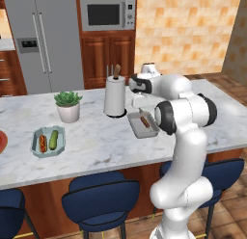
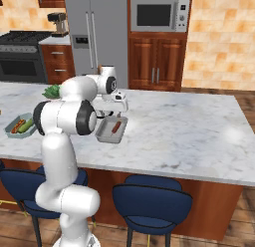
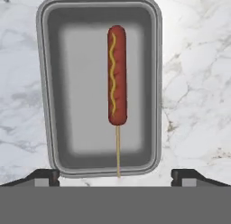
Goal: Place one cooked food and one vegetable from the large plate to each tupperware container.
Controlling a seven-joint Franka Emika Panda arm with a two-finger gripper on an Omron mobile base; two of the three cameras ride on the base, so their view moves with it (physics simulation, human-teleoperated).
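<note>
A potted plant (image 1: 68, 104) stands left of the paper-towel roll (image 1: 115, 96).

A home kitchen: a marble island counter (image 1: 96, 141) with blue stools (image 1: 103, 194), steel fridge (image 1: 46, 38), built-in microwave (image 1: 107, 14), wooden cabinets (image 2: 157, 64), and a black stove (image 2: 20, 57).

Grey container (image 3: 49, 83) on the marble: holds one sausage (image 3: 117, 74) on a stick, lying flat. Teal container (image 1: 48, 141): holds bun sausage (image 1: 43, 143) beside cucumber (image 1: 53, 139).
</note>
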